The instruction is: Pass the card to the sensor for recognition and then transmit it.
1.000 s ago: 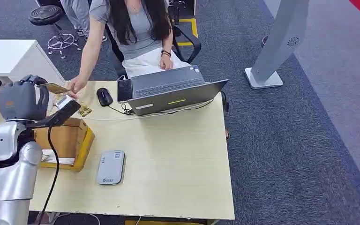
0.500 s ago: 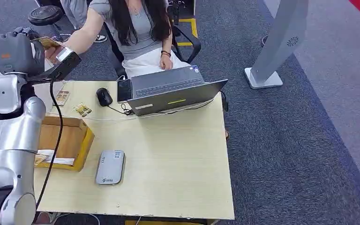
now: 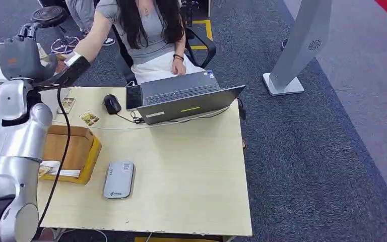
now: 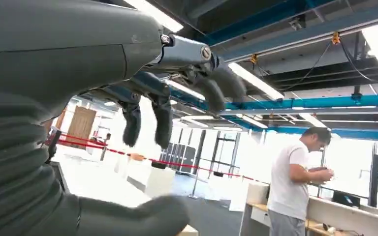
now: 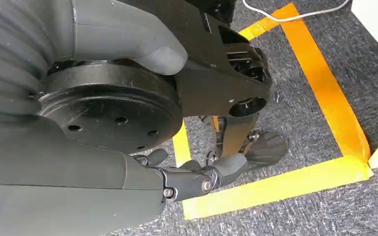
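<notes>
My left robot hand (image 3: 24, 50) is raised, fingers spread and empty; the person's hand (image 3: 60, 64) just beside it seems to have the card, so handover looks done; I should lower next

Table (image 3: 191, 171) w/ laptop (image 3: 189, 103), mouse (image 3: 112, 104), box (image 3: 70, 151)

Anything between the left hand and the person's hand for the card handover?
Nothing visible. The left hand is raised right beside the person's hand, past the table's far edge, with no object between. The wrist view shows its fingers apart, holding nothing.
</notes>
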Robot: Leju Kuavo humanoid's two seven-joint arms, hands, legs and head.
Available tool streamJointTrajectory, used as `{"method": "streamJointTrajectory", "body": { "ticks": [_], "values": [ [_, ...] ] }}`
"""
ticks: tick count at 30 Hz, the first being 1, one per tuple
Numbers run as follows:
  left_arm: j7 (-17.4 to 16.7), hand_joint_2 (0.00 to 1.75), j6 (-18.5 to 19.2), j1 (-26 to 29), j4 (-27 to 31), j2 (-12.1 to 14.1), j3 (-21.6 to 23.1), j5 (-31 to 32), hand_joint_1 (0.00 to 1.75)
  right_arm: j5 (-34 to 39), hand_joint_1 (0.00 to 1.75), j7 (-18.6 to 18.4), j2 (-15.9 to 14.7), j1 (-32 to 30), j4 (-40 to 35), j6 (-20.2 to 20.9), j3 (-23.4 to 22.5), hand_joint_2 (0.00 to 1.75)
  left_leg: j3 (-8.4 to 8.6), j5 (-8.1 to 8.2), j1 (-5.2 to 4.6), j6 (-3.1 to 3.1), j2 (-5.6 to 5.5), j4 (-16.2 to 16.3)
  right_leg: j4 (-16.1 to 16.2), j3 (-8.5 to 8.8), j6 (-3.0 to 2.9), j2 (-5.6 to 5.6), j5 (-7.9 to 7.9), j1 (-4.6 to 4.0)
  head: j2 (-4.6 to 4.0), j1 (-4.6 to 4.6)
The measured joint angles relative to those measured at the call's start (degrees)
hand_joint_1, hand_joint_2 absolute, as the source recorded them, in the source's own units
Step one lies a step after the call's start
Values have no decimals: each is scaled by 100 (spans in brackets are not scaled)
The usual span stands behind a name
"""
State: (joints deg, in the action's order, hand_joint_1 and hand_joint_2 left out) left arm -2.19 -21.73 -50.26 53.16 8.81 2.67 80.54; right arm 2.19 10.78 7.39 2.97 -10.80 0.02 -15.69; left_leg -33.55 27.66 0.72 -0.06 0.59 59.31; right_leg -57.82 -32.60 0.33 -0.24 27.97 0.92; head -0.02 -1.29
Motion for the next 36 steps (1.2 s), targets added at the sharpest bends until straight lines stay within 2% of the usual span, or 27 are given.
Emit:
{"method": "streamJointTrajectory", "body": {
  "ticks": [12,13,15,18,23,24,26,27,28,29,32,35,36],
  "values": [
    [0,175,0,38,-74,39,0,-37,0,-35,0,0,0,-1,0,-11,0,175,-2,0,0,0,-1,0,0,0,0,-1,0,0,0,0],
    [15,0,2,63,-74,44,0,-80,0,-41,0,0,0,-1,0,-20,0,175,-2,0,0,0,-1,0,0,0,0,-1,0,0,0,0],
    [153,0,74,146,-68,44,0,-255,0,-39,0,17,0,-2,0,-24,-2,175,-2,0,0,0,-2,0,0,0,0,-2,0,0,0,0],
    [567,0,225,498,252,92,0,-860,0,2,0,81,0,-4,0,-37,-18,175,-3,1,0,0,4,-3,-1,2,0,2,0,0,0,2],
    [1544,0,402,1926,1834,238,-257,-3099,0,210,0,199,0,-34,0,-37,-203,175,-2,16,-3,-6,25,-11,-3,4,2,23,13,2,0,4],
    [1710,175,560,2345,2192,260,-396,-3630,0,265,0,234,7,-43,0,-37,-258,175,8,25,-5,-8,34,-13,0,5,-1,32,18,3,0,11],
    [2112,175,1125,3409,2957,269,-792,-4927,0,359,0,295,20,-66,0,-46,-387,175,38,53,-9,-19,79,-16,-2,9,-7,76,30,9,0,9],
    [2447,175,1533,3943,3369,232,-1094,-5624,0,402,0,350,28,-89,0,-46,-468,175,43,61,-6,-13,94,-15,-1,7,-7,94,37,8,0,-15],
    [2641,175,1749,4327,3566,160,-1301,-5911,0,433,0,369,31,-120,0,-50,-523,175,28,61,3,-12,90,-11,1,4,-3,89,42,5,0,-28],
    [2811,175,1946,4645,3771,92,-1515,-6114,0,450,0,396,28,-137,0,-63,-582,175,18,60,6,-11,67,-11,2,6,-4,67,47,0,0,-2],
    [3329,175,3112,5510,4309,-267,-2305,-6382,0,483,0,450,28,-137,0,-87,-748,175,27,66,-3,-6,64,-12,3,11,-4,60,56,3,0,2],
    [3602,175,4468,5959,4546,-758,-3187,-6740,0,510,0,535,22,-143,-2,-103,-907,175,19,67,0,-4,46,-11,6,12,1,41,59,1,0,9],
    [3639,175,4685,6049,4614,-870,-3417,-6789,0,511,0,536,15,-142,-2,-103,-949,175,22,67,-1,-4,46,-11,6,14,1,40,59,2,0,9]
  ]
}}
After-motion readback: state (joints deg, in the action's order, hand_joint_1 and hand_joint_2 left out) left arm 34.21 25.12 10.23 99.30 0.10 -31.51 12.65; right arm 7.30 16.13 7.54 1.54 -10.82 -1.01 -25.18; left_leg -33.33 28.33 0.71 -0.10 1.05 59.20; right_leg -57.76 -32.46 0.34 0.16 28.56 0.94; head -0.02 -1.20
